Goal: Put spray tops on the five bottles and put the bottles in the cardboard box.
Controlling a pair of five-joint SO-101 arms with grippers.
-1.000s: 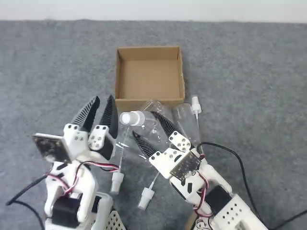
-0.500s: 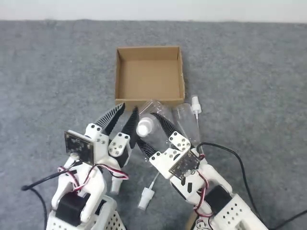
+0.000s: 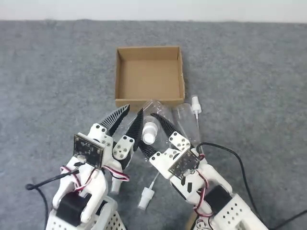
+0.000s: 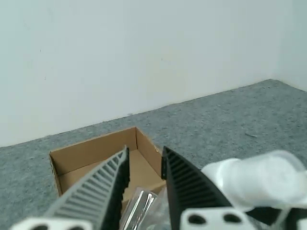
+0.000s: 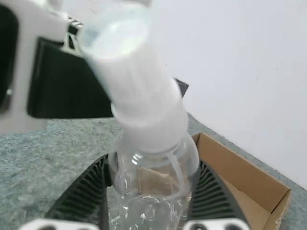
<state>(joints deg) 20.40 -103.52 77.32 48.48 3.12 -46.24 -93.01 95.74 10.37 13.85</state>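
We cap bottle (image 5: 144, 206): right gripper (image 3: 149, 130) clamps it, spray top (image 5: 144, 110) on neck; left gripper (image 3: 135, 109) jaws apart, empty. Next, likely: tighten spray top.

The cardboard box (image 3: 148, 76) is recorded as plain brown, the carpet (image 3: 249, 72) as mottled grey. The bottle (image 5: 148, 201) is found clear, its spray top (image 5: 144, 105) white. Black ribbed fingers and white housings are noted on the left gripper (image 3: 134, 109) and right gripper (image 3: 144, 124).
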